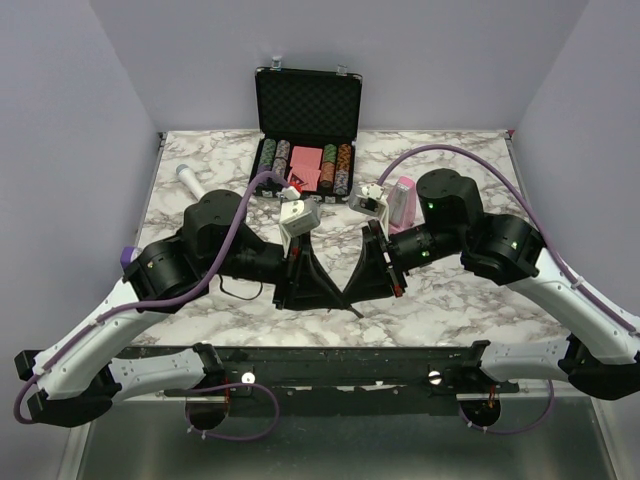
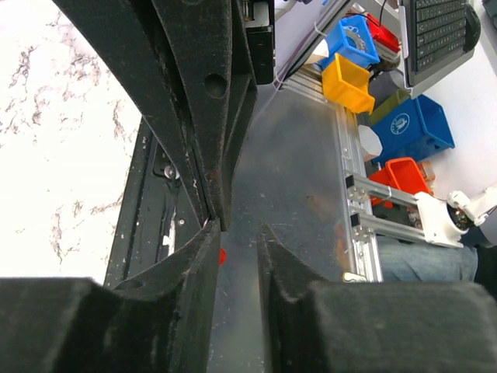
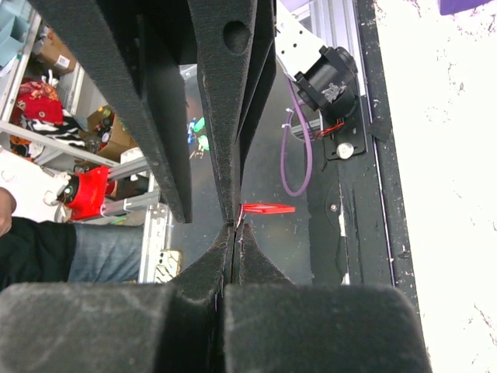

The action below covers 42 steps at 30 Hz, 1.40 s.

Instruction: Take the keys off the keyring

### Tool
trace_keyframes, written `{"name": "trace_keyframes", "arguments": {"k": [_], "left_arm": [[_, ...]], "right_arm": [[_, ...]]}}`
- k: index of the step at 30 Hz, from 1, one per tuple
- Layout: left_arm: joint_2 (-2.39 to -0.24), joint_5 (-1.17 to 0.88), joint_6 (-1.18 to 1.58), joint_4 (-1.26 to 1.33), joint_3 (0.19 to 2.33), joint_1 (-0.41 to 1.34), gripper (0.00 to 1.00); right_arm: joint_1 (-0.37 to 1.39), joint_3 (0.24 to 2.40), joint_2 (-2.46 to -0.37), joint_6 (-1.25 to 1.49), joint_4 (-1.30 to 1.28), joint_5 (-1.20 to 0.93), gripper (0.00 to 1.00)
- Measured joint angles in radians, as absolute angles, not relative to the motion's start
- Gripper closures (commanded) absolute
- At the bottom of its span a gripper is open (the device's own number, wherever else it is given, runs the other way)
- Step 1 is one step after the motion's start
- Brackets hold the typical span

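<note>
Two hands meet tip to tip above the near part of the table. The right hand is pinched closed on the red keyring, which juts sideways from its tips. The left hand stands parted, with a red sliver in its gap (keys too small to make out).

Cannot make out the tiny silver-grey metal keys. See only a sliver of the thin red oval keyring, otherwise hidden behind the black right claw.
</note>
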<state>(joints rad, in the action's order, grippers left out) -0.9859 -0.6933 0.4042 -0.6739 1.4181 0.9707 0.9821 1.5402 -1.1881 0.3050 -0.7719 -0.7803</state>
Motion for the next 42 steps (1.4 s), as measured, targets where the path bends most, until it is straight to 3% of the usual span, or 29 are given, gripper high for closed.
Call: {"name": "trace_keyframes", "arguments": {"k": [4, 17, 23, 38, 42], "left_arm": [[-0.987, -0.695, 0.41, -0.678, 1.423, 0.97, 0.49], [-1.001, -0.633, 0.408, -0.781, 1.536, 0.923, 0.51], [-1.007, -0.634, 0.408, -0.789, 1.516, 0.922, 0.62], [-1.027, -0.675, 0.418, -0.756, 1.491, 0.922, 0.78], [-1.025, -0.709, 0.423, -0.734, 1.479, 0.922, 0.93]], "right_arm": [[0.981, 1.54, -1.188, 0.303, -0.773, -0.773, 0.99], [0.981, 1.541, -1.186, 0.305, -0.769, -0.78, 0.99], [0.982, 1.557, -1.186, 0.306, -0.76, -0.781, 0.99], [0.982, 1.566, -1.189, 0.306, -0.756, -0.781, 0.99], [0.982, 1.566, -1.189, 0.307, -0.756, -0.782, 0.99]]}}
